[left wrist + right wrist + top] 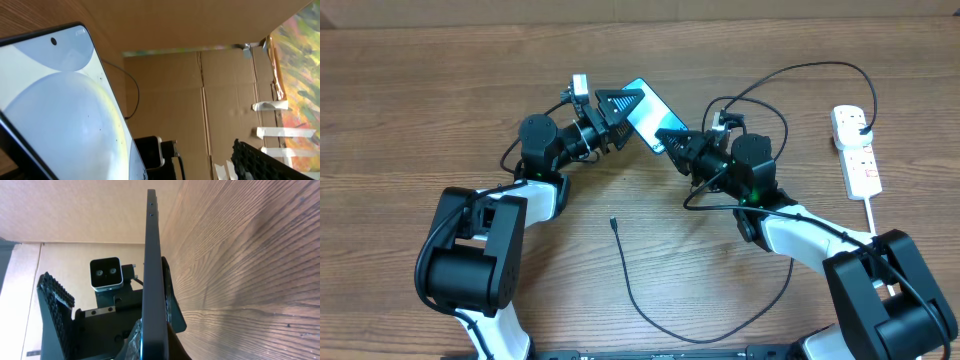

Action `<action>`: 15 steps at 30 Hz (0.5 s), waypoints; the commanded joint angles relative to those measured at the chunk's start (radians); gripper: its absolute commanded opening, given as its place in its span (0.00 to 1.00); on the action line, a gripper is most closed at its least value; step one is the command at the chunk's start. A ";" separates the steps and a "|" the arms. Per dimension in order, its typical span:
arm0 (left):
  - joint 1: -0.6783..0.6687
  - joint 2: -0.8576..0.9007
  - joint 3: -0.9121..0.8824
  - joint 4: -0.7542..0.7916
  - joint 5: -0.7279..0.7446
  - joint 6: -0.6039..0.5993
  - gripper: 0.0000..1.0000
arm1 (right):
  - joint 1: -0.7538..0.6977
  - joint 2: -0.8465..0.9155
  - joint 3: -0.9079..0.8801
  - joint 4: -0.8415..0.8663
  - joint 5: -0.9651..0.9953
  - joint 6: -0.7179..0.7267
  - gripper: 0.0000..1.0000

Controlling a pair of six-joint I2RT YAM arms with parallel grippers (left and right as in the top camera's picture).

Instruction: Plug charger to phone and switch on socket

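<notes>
1. Wood-grain table (420, 80) fills the overhead view, and cardboard panels close off the back in the wrist views.
2. Judging by the layout, the step in hand is getting the phone (645, 105) positioned. It sits between the two grippers near the table's middle, screen lit pale blue. Nothing is plugged into it yet.
3. The charger (630, 290) lies loose on the wood. Its connector tip (613, 222) is free, well apart from the phone and from both grippers. The cable loops round to the right towards the socket (860, 165) at the table's right edge.
4. The right gripper (670, 142) has its jaws clamped on the phone's lower end. Its wrist view shows the phone (152, 280) edge-on, pinched between the fingers.
5. The left gripper (623, 112) has its jaws spread wide at the phone's upper end and grips nothing. Whether a finger touches the frame I cannot tell. Its own view shows the screen (55, 110) very close.
6. The next move likely calls for the free left gripper to close on the phone's upper end and the right to let go. The socket switch comes afterwards.
</notes>
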 commanded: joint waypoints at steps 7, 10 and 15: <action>0.002 -0.006 0.008 0.026 -0.092 -0.060 0.97 | 0.062 -0.014 0.014 0.068 0.072 0.012 0.04; 0.002 -0.006 0.008 0.026 -0.119 -0.090 0.98 | 0.079 -0.014 0.014 0.085 0.091 -0.019 0.04; 0.002 -0.006 0.008 0.026 -0.124 -0.166 0.98 | 0.088 -0.004 0.014 0.060 0.109 -0.042 0.04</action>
